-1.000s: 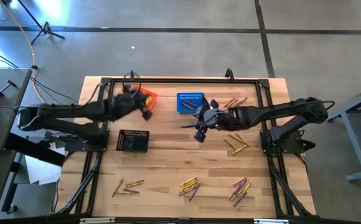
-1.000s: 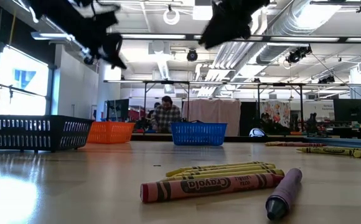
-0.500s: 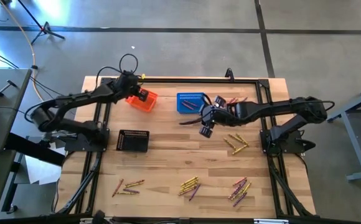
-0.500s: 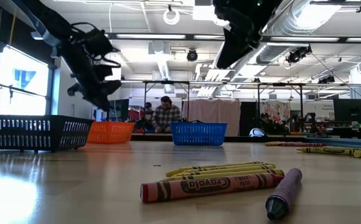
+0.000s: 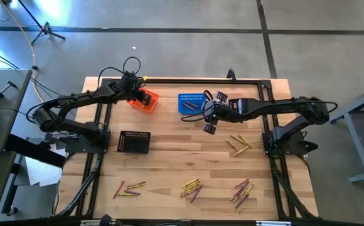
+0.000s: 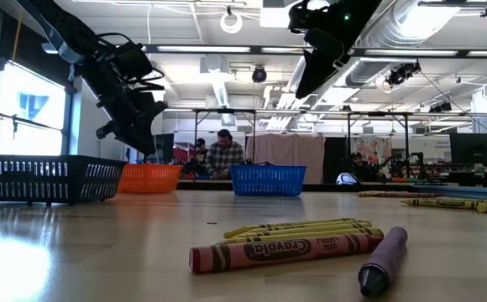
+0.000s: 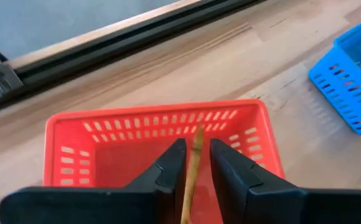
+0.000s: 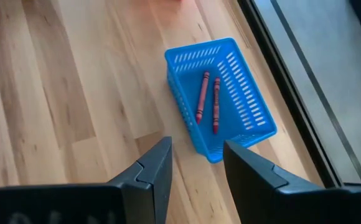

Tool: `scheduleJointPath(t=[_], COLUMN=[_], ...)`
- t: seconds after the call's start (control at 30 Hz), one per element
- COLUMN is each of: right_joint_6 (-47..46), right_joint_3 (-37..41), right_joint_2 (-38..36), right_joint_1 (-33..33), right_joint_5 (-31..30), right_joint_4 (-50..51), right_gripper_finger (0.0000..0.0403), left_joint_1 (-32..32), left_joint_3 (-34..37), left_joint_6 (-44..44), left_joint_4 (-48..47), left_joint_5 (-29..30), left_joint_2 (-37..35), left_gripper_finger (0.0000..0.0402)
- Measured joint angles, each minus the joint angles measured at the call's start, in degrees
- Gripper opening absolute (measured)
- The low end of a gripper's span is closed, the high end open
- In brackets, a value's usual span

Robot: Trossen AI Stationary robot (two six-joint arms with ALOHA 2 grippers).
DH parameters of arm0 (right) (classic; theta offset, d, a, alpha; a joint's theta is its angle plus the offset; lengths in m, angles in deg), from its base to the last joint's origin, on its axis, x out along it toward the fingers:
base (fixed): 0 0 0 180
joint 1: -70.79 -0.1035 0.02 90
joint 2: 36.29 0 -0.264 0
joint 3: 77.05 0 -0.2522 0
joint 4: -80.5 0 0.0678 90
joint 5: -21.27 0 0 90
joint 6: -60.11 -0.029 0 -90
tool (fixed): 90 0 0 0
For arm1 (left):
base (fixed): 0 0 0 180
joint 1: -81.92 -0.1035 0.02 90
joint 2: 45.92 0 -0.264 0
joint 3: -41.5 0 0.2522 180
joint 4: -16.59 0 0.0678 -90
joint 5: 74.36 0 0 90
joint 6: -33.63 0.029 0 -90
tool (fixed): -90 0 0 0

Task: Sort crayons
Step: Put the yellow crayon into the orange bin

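Hanging over the orange mesh basket (image 7: pixel 155 155) near the worktop's far edge, the left gripper (image 7: pixel 192 163) has a thin yellow-gold crayon (image 7: pixel 192 168) between its dark fingers (image 7: pixel 171 165). The fingers look slightly parted; whether they grip it or have just let go I cannot tell. The crayon's long axis runs along the fingers, its far tip pointing at the basket's far wall. The risk, as I judge it: if freed at this slant, it could strike the rim and tip out onto the light wooden worktop (image 5: pixel 169 163). The right gripper (image 8: pixel 196 168) hovers beside the blue mesh basket (image 8: pixel 230 106), fingers apart and empty; two red crayons (image 8: pixel 208 99) lie lengthwise inside. More loose crayons (image 5: pixel 191 187) wait near the worktop's near edge.
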Motion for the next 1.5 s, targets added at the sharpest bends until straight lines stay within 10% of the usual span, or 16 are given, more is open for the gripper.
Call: scheduleJointPath(t=[0.27, 0.6, 1.0, 1.5], right_joint_6=[0.37, 2.71, 0.4, -20.71], right_joint_3=[0.0, 1.04, 11.92, 17.27], right_joint_2=[0.02, 0.02, -0.01, -0.41], right_joint_1=[1.88, 6.12, 12.86, 3.01], right_joint_5=[-0.63, -0.57, 2.75, 19.39], right_joint_4=[0.08, 2.66, -4.56, 15.25], right_gripper_finger=[0.0128, 0.0128, 0.0128, 0.0128], left_joint_1=[9.35, 32.06, 35.47, 48.9], left_joint_3=[0.0, -0.02, -0.02, 0.0], left_joint_6=[-9.26, 1.53, -8.85, 7.54], left_joint_4=[8.79, 38.39, 39.82, 39.27], left_joint_5=[-3.9, 7.76, 9.83, 14.91], left_joint_2=[-3.88, -0.31, 0.24, 0.61], left_gripper_finger=[0.0063, 0.0049, 0.0048, 0.0048])
